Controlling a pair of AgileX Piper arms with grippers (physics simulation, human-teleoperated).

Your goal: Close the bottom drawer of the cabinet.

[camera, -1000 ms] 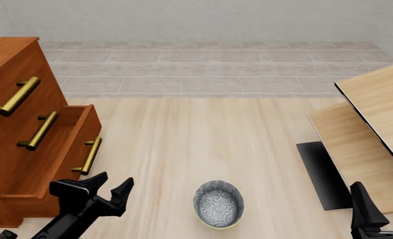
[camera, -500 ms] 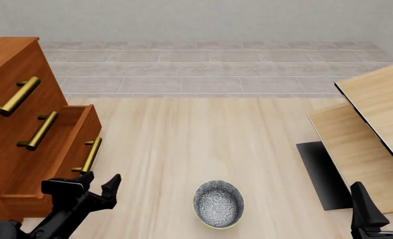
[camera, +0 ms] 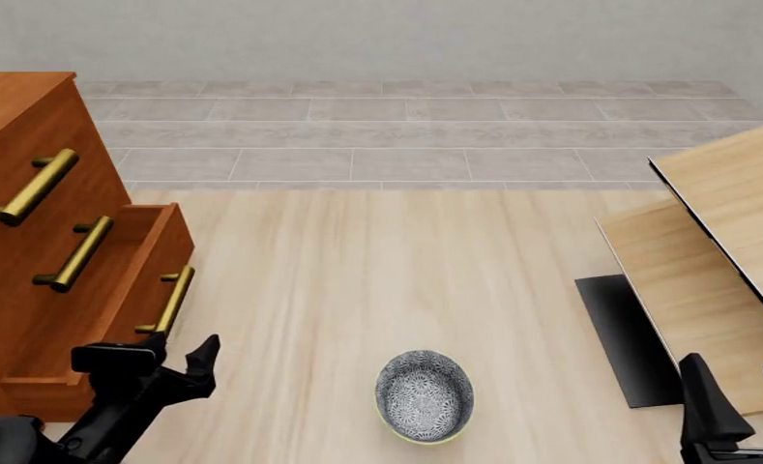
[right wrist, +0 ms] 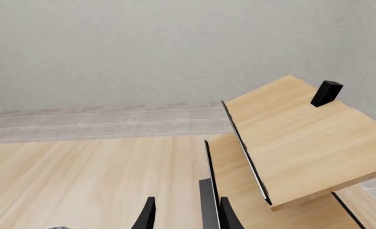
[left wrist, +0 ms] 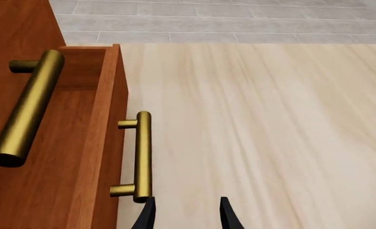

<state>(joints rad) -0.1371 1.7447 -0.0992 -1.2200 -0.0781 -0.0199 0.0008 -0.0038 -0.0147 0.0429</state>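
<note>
The reddish-brown cabinet [camera: 7, 135] stands at the left edge of the front view. Its bottom drawer [camera: 98, 309] is pulled out, its brass handle [camera: 168, 302] facing the table's middle. My left gripper [camera: 161, 356] is open, low beside the near end of that handle, with nothing between its fingers. In the left wrist view the drawer front [left wrist: 108, 124] and handle [left wrist: 142, 157] lie just beyond one fingertip of the left gripper [left wrist: 186, 214]. My right gripper [camera: 743, 398] is open at the near right, far from the cabinet, and its fingers [right wrist: 148, 214] hold nothing.
A patterned bowl [camera: 424, 394] sits on the pale wood surface between the arms. Tilted light-wood panels [camera: 717, 242] and a black slab [camera: 627, 338] fill the right side. The two upper drawer handles [camera: 30, 186] stick out above the open drawer.
My left gripper has slid left and back toward me, still close to the near end of the bottom drawer's handle. The drawer has just begun to slide shut, and the right arm has hardly moved.
</note>
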